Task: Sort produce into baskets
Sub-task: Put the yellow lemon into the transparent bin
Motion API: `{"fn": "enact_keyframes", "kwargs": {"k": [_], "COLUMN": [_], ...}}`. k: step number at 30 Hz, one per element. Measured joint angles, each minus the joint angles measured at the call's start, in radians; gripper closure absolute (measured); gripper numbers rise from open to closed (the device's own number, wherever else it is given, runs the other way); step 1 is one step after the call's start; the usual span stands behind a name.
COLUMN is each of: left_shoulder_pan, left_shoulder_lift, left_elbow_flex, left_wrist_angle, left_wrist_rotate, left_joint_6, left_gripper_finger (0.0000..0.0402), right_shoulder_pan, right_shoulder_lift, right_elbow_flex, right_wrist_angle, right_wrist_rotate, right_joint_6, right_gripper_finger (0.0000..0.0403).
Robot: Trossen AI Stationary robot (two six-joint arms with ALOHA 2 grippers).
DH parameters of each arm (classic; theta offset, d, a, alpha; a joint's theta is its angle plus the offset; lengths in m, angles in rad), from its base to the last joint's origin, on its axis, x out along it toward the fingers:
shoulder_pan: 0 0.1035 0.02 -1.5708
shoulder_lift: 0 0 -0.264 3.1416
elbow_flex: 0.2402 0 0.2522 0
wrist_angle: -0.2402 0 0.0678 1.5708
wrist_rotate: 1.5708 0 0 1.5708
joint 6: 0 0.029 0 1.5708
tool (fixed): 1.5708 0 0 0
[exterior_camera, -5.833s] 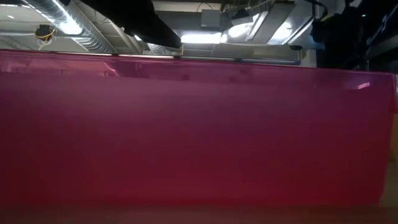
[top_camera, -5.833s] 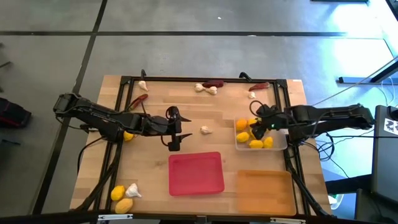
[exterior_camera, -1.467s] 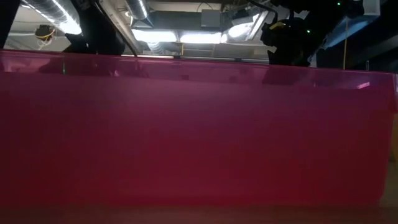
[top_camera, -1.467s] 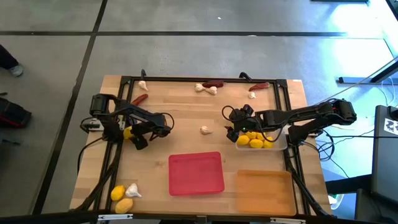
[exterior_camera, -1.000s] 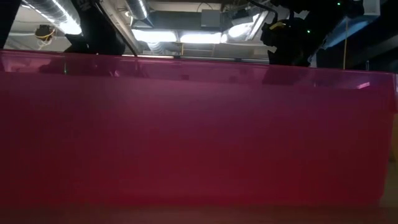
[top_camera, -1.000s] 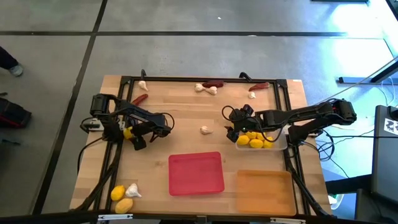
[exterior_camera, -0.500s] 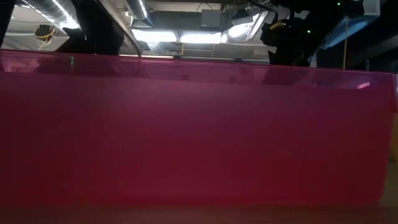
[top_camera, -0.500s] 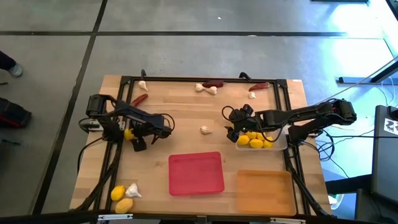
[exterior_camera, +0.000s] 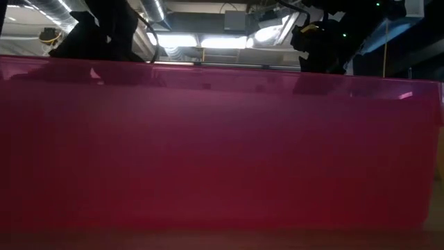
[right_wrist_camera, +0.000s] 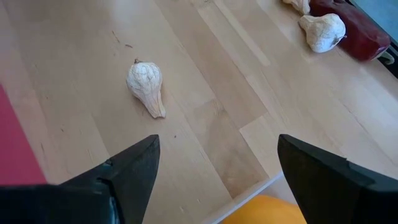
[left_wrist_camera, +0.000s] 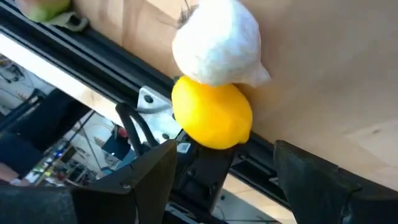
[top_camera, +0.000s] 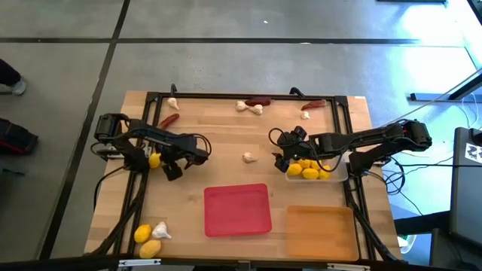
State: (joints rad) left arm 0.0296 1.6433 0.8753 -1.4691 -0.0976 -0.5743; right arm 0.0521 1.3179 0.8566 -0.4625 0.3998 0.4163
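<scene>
Left claw [top_camera: 172,167] is partly open, holding nothing, beside the lemon [top_camera: 154,160] at the worktop [top_camera: 226,135] left edge. From my station I fear the lemon rolls off against the black frame rail [left_wrist_camera: 93,62] if one finger nudges it. Right claw [top_camera: 280,159], wide and also empty, faces a garlic bulb [right_wrist_camera: 147,84], near the clear tray [top_camera: 339,175].

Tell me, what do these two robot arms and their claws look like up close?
Both are slim black jointed arms with black cables looped alongside. The left claw ends in two broad, flat, matte dark fingers. The right claw has the same two wide dark fingers. A small green light shows on the right arm in the low view.
</scene>
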Motion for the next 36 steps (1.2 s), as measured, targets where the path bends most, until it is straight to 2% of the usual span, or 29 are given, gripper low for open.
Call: {"fn": "enact_keyframes", "kwargs": {"k": [3,8,17,23,26,31,36], "left_shoulder_pan": [0.026,0.060,0.058,0.056,0.053,0.052,0.058], "left_shoulder_lift": [0.014,0.039,0.040,0.040,0.039,0.038,0.038], "left_elbow_flex": [0.000,-0.001,-0.005,-0.082,-0.077,-0.079,-0.079], "left_wrist_angle": [0.023,-0.029,-0.008,0.038,0.052,0.052,0.057], "left_wrist_rotate": [-0.008,-0.014,-0.002,0.019,0.012,0.011,0.021], "left_joint_6": [-0.008,-0.049,-0.108,-0.124,-0.143,-0.124,-0.042], "left_gripper_finger": [0.0139,0.0139,0.0139,0.0139,0.0141,0.0145,0.0145], "right_shoulder_pan": [0.000,0.000,0.000,0.000,0.000,0.000,0.000], "right_shoulder_lift": [0.000,0.000,0.000,0.000,0.000,0.000,0.000], "right_elbow_flex": [0.000,0.000,0.000,0.000,0.000,0.000,0.000], "right_wrist_angle": [0.000,0.000,-0.001,-0.001,0.000,0.006,0.006], "right_wrist_rotate": [0.000,0.000,0.000,0.000,-0.001,0.000,0.000], "right_joint_6": [0.000,0.000,0.000,0.000,0.000,0.000,0.000], "right_gripper_finger": [0.0084,0.0084,0.0084,0.0084,0.0084,0.0084,0.0084]}}
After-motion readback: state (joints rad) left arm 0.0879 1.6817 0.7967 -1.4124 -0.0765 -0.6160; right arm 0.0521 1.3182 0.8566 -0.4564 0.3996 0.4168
